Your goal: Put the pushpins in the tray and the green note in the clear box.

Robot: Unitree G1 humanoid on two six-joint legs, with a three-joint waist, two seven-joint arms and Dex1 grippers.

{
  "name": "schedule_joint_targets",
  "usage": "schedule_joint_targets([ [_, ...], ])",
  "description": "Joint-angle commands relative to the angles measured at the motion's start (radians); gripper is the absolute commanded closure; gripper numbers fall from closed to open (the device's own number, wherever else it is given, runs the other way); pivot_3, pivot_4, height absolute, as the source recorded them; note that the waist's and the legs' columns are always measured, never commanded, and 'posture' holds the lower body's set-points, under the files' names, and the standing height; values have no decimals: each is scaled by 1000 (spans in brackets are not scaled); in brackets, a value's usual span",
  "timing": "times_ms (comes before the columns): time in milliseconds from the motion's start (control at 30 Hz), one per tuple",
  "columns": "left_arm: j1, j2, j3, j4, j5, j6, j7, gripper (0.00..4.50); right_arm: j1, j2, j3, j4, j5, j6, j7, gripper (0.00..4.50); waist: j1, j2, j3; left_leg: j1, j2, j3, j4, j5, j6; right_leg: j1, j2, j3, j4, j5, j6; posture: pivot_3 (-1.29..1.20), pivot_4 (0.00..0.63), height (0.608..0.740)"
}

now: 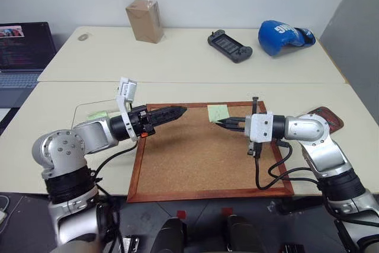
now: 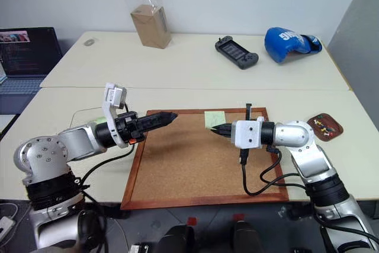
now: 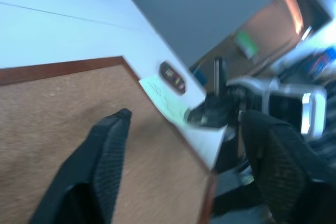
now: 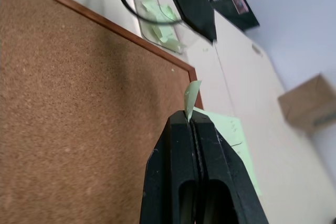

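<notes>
The green note [image 1: 218, 112] is held in the air above the far part of the cork board [image 1: 201, 158], its sides square to the frame; the right gripper [image 1: 220, 123], pointing left across the board, is clenched on the note's near edge, where a small corner [image 4: 190, 97] curls up from the pinch. Facing it above the board's left part, the left gripper [image 1: 180, 110] hangs released, grasping nothing. The clear box [image 1: 89, 112], holding green paper, sits off the board's left side; the tray [image 2: 325, 127] with pushpins [image 2: 320, 124] lies off its right side.
</notes>
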Motion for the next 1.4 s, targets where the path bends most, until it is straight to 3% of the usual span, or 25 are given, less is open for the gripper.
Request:
schedule_joint_targets([
  [33,-34,-52,44,63,-115,42,124,685,-44,6,12,28,-64,-170,-35,4500,-1,0,0,0,0,0,0,0,-1,0,0,0,0,0,0,0,150,740],
  [467,-49,-131,-7,110,-252,36,290,685,-90,41,54,38,-111,-254,-77,4500,0,0,0,0,0,1,0,0,-2,-1,-1,2,0,0,0,0,150,740],
  [500,-49,-132,-7,110,-259,35,295,1041,-88,42,55,35,-109,-251,-76,4500,0,0,0,0,-1,1,0,0,-2,-1,-1,2,0,0,0,0,150,740],
  [867,-41,-125,-22,121,-328,22,333,3138,-96,45,60,40,-117,-235,-94,4500,-1,0,0,0,0,1,0,0,-3,-1,-1,2,0,0,0,0,150,740],
  [1133,-29,-113,-52,125,-356,3,354,4432,-111,58,61,48,-113,-222,-101,4500,-1,0,0,0,0,1,0,0,-3,-1,-1,2,0,0,0,0,150,740],
  [1367,-35,-106,-77,138,-353,-30,374,4432,-114,62,61,44,-102,-205,-101,4500,-1,0,0,0,0,1,0,0,-3,-1,-1,2,0,0,0,0,150,740],
  [1400,-34,-101,-80,139,-357,-32,374,4477,-114,63,60,39,-95,-192,-97,4325,-1,0,0,0,0,1,0,0,-3,-1,-1,2,0,0,0,0,150,740],
])
